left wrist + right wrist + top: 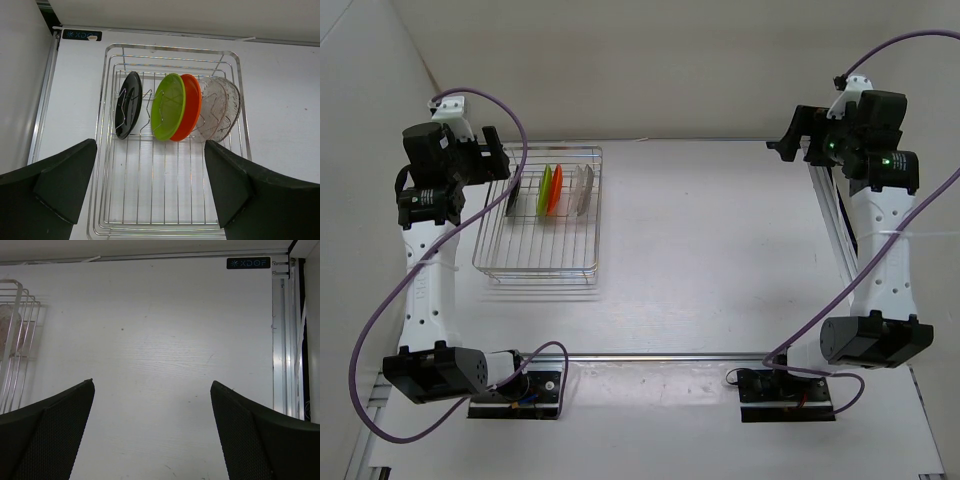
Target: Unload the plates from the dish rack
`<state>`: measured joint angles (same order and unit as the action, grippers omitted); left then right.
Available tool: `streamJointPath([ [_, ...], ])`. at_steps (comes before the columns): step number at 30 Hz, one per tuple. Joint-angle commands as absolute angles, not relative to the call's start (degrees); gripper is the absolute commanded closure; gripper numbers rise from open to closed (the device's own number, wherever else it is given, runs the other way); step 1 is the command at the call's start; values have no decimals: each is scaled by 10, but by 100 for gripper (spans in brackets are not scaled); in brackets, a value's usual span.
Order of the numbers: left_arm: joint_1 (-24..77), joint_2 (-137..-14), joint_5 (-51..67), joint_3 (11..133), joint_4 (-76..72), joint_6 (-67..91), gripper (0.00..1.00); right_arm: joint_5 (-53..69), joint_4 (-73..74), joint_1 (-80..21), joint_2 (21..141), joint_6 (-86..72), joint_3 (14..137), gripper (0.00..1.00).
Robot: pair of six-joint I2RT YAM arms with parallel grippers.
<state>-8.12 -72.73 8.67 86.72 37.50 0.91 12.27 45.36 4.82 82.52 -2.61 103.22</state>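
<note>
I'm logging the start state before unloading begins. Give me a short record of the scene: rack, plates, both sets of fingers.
dish rack: silver wire basket on the white table, in front of the left arm
plates in rack: black plate, lime green plate, orange plate, clear plates, all on edge in one row
left fingers: open, empty, above the rack
right fingers: open, empty, over the table to the right of the rack
progress: no plate lifted yet

Shiny metal-wire dish rack (170, 48); glossy, seemingly plastic plates (169, 106); matt white table (280, 100).
</note>
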Motion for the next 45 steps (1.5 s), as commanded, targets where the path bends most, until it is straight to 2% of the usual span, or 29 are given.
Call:
streamJointPath([
  [1,-79,-711,77,863,382,11,0,118,432,49,799,-22,1030,0],
  [9,-79,-699,116,817,345,-12,0,107,438,49,794,-17,998,0],
  [18,-103,-858,189,915,345,-26,0,102,459,49,781,6,971,0],
  [20,-103,-903,189,935,345,-26,4,102,459,49,775,12,961,0],
  [27,-103,-1026,144,1028,363,-21,4,91,459,44,765,23,933,0],
  [28,-103,-1034,144,1028,363,-21,1,91,459,44,765,29,926,0],
  [36,-98,-1099,113,1027,379,-44,1,81,453,44,753,34,902,0],
  [43,-98,-1104,115,1010,374,-49,5,76,437,44,743,34,882,0],
  [45,-98,-1104,115,1010,374,-49,11,76,437,44,743,34,882,0],
])
